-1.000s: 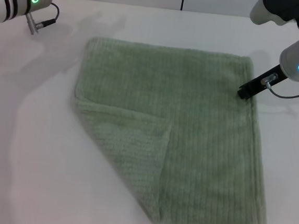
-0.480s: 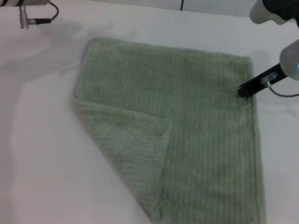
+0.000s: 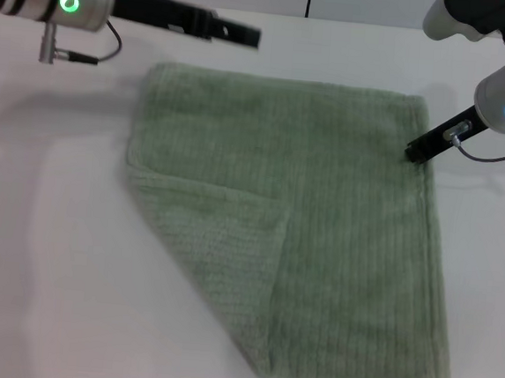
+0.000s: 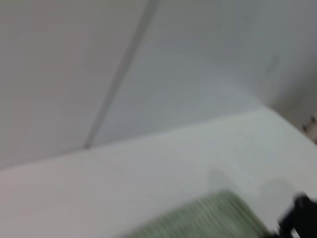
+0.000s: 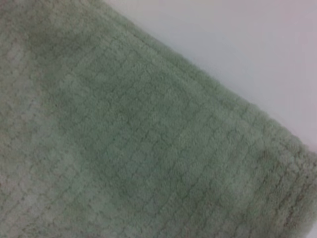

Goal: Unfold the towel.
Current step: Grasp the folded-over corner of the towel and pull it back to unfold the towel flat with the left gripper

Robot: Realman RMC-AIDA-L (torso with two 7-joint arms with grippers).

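Note:
The sage-green towel (image 3: 321,213) lies flat on the white table (image 3: 42,268). Its near left corner is folded over onto itself as a triangular flap (image 3: 221,248). My right gripper (image 3: 412,154) rests its dark tip on the towel's right edge near the far right corner. The right wrist view is filled by the towel's ribbed cloth (image 5: 124,148) and its hem. My left gripper (image 3: 248,36) reaches in level above the table, just beyond the towel's far edge, not touching it. The left wrist view shows a towel corner (image 4: 208,218) and the right gripper (image 4: 301,220) far off.
The white table extends to the left of the towel and behind it. A pale wall with a dark seam (image 4: 119,79) stands beyond the table's far edge. A grey cable (image 3: 494,157) hangs from the right wrist.
My left arm has swung in from the far left, so its dark gripper now stretches rightward over the table behind the towel. The right gripper and the towel have not moved.

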